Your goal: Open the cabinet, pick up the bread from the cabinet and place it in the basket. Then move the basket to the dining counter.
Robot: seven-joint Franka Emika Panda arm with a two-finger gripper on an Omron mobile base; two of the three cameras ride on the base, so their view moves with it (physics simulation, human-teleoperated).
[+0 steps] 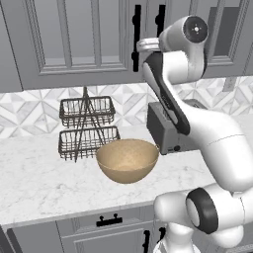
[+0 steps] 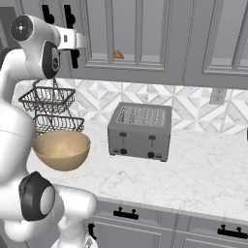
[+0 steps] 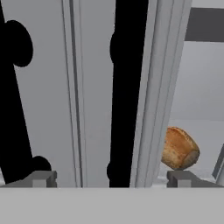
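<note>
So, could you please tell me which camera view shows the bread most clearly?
The hand view: the bread sits close and large on the cabinet shelf, past the door's edge. The right base view gives just a small golden sliver of it behind the door frame. From the left base view I cannot pick it out.

Arm reaches high, elbow bent, wrist level; the gripper (image 3: 111,178) faces straight ahead with its fingertips (image 3: 40,178) spread wide.
</note>
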